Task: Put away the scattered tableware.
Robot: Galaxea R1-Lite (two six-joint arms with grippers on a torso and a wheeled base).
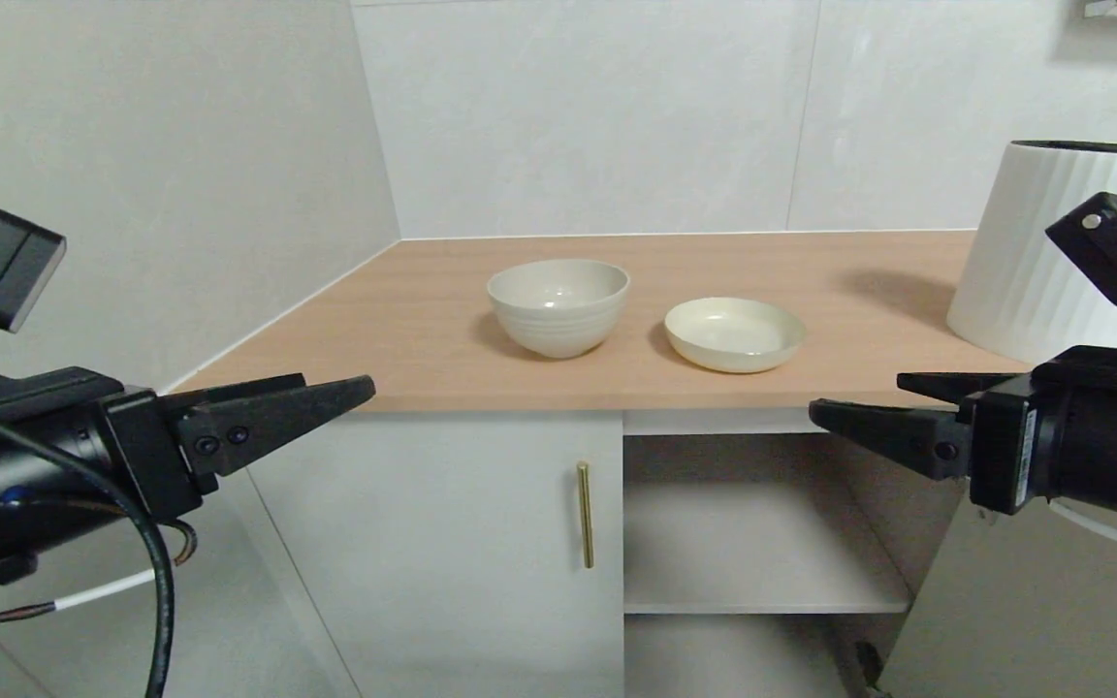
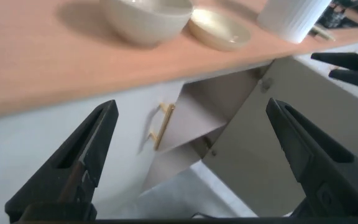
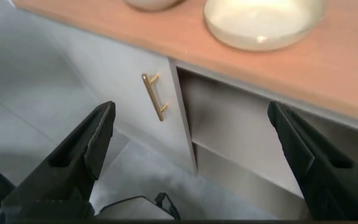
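A deep cream bowl (image 1: 558, 305) and a shallow cream dish (image 1: 735, 333) stand side by side on the wooden countertop (image 1: 403, 330). My left gripper (image 1: 340, 386) is held open in front of the counter's front edge, to the left of the bowl and just below counter level. My right gripper (image 1: 857, 397) is open too, off the front edge to the right of the dish. Neither holds anything. From the left wrist, the bowl (image 2: 148, 18) and dish (image 2: 219, 28) lie beyond the open left gripper (image 2: 191, 112). From the right wrist, the dish (image 3: 263, 22) sits above the open right gripper (image 3: 191, 112).
A tall white ribbed container (image 1: 1043, 262) stands at the counter's right end. Under the counter, the left cabinet door with a brass handle (image 1: 585, 514) is closed. The right compartment with its shelf (image 1: 752, 543) is open, its door (image 1: 1005, 601) swung out. Walls close the left and back.
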